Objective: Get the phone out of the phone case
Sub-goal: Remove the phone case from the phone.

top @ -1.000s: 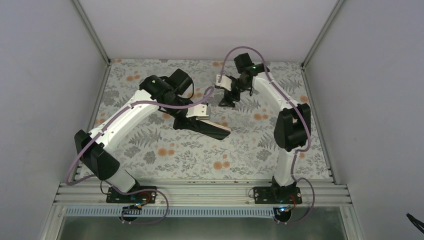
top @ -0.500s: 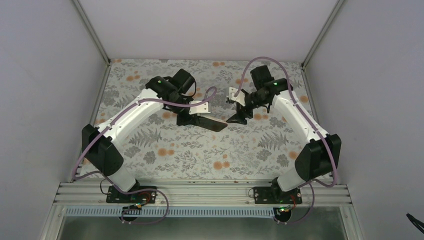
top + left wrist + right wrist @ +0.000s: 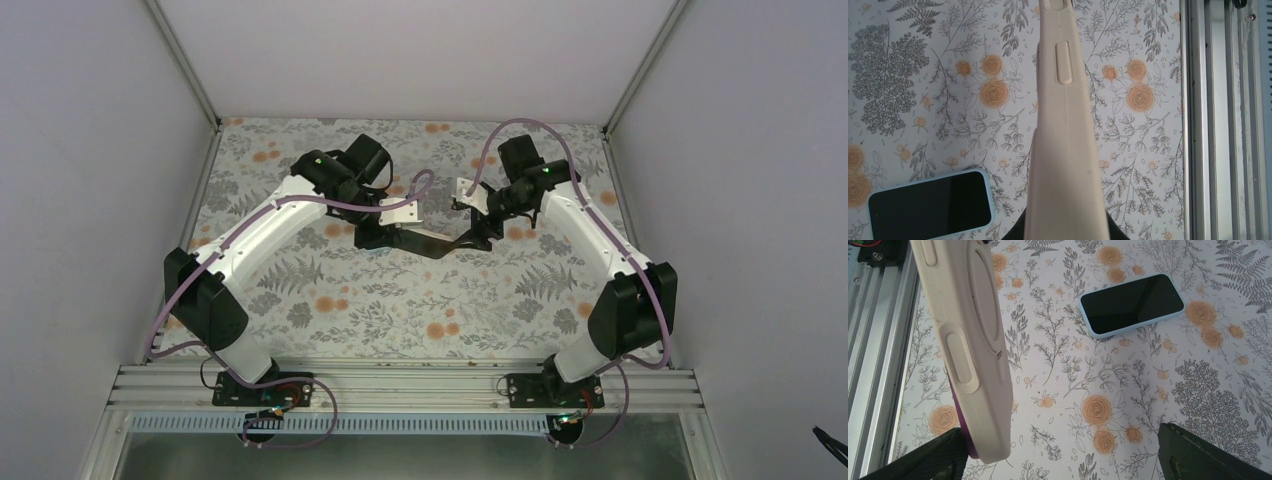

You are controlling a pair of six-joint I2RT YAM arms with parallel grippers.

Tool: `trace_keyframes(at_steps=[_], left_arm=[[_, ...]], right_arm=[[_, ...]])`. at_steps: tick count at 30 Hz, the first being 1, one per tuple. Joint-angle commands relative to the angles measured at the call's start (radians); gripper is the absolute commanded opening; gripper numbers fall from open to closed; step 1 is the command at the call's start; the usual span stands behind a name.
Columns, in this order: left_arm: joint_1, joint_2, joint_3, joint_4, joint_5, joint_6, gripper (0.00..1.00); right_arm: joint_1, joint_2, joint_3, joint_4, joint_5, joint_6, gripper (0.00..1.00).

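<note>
My left gripper (image 3: 388, 236) is shut on one end of a beige phone case (image 3: 428, 243) and holds it above the mat, pointing right. The left wrist view shows the case (image 3: 1064, 125) edge-on, with my left gripper (image 3: 1063, 234) mostly hidden behind it. My right gripper (image 3: 478, 237) is open at the case's free end. In the right wrist view the case (image 3: 973, 335) shows a purple edge (image 3: 961, 412), which I take for the phone inside. Its end sits just inside the left finger (image 3: 923, 460) of my right gripper (image 3: 1063, 460).
A second phone, light blue with a dark screen, lies flat on the floral mat (image 3: 400, 310) under the held case; it shows in the left wrist view (image 3: 930, 205) and the right wrist view (image 3: 1132, 304). Aluminium rails (image 3: 1220, 100) run along the near edge.
My right gripper has come from the back to the case's free end. My left gripper has carried the case a little back.
</note>
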Motion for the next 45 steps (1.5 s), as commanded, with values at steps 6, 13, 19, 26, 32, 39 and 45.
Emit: trace_keyframes(at_steps=[6, 13, 19, 26, 32, 39, 45], left_arm=[[-0.001, -0.035, 0.030, -0.001, 0.033, -0.003, 0.02], [0.001, -0.031, 0.035, 0.003, 0.025, -0.001, 0.02], [0.002, -0.027, 0.041, 0.001, 0.030, 0.002, 0.02], [0.001, -0.026, 0.041, -0.009, 0.036, 0.008, 0.02], [0.002, -0.028, 0.040, -0.015, 0.036, 0.011, 0.02], [0.002, -0.030, 0.037, -0.009, 0.034, 0.006, 0.02], [0.003, -0.020, 0.045, -0.004, 0.030, 0.003, 0.02]], right_arm=[[-0.018, 0.021, 0.039, -0.029, -0.044, -0.031, 0.92], [-0.018, 0.028, 0.053, -0.088, -0.063, -0.067, 0.92], [-0.021, 0.023, 0.046, -0.104, -0.069, -0.079, 0.92], [-0.023, 0.030, 0.039, -0.092, -0.063, -0.077, 0.92], [-0.030, 0.044, 0.051, -0.090, -0.065, -0.081, 0.91], [-0.036, 0.057, 0.058, -0.095, -0.067, -0.089, 0.91], [-0.037, 0.064, 0.048, -0.097, -0.078, -0.095, 0.91]])
